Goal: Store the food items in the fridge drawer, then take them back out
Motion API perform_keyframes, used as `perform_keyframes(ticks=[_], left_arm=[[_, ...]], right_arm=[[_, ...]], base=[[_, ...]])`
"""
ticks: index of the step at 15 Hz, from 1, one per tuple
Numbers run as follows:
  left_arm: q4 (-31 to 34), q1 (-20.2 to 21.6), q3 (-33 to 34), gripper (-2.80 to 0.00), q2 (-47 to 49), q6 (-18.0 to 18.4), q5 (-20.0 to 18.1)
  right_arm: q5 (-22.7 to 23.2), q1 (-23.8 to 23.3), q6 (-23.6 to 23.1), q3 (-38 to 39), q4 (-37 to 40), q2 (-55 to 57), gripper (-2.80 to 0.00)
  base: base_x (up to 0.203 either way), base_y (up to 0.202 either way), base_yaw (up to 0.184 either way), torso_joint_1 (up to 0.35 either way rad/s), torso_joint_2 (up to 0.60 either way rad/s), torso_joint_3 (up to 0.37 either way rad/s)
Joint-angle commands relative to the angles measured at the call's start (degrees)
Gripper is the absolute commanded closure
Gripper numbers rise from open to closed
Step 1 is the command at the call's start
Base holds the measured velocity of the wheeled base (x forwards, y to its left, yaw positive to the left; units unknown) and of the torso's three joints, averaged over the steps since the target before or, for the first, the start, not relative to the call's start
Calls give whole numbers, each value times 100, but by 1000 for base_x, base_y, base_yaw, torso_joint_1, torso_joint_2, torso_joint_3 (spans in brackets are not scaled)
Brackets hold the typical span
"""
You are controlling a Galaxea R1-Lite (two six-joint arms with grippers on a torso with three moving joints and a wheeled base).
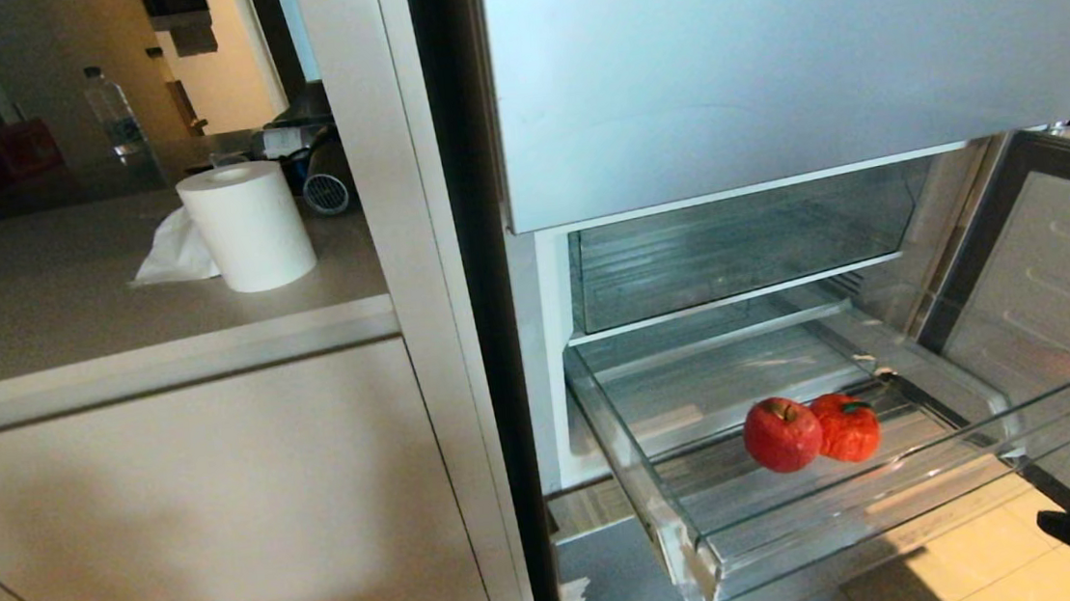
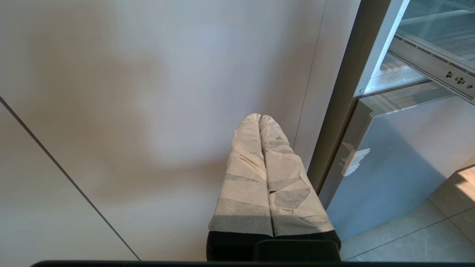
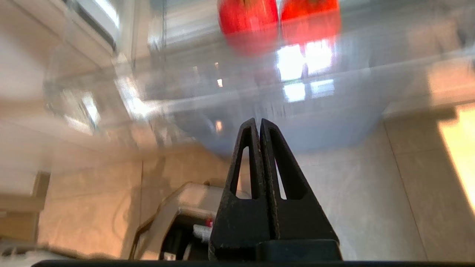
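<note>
Closest in, the right claw [image 3: 258, 124] was pinched fully closed and empty, low before the fridge drawer [image 1: 900, 491]. Two red food items [image 1: 782, 434] sat touching inside the pulled-out drawer. Beside the cabinet, the left claw [image 2: 259, 118] was closed too, empty.

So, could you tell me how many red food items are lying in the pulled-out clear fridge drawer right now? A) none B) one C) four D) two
D: the head view shows two red food items, one and another, side by side and touching on the ribbed floor of the open fridge drawer.
</note>
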Motion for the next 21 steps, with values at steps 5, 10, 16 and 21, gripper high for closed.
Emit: perform_keyframes(ticks=[5, 10, 16, 21], left_arm=[[-4, 2, 4, 0, 9, -1, 0], [-5, 2, 0, 0, 9, -1, 0], [-4, 2, 6, 0, 9, -1, 0], [-4, 2, 8, 0, 9, -1, 0]], right_arm=[[20, 6, 32, 164, 120, -362, 0], [2, 21, 10, 179, 209, -277, 0], [-69, 13, 22, -199, 474, 1340, 0], [-120, 2, -9, -692, 490, 2551, 0]], base=[[0, 0, 0, 0, 0, 0], [0, 0, 0, 0, 0, 0], [0, 0, 0, 0, 0, 0], [0, 0, 0, 0, 0, 0]])
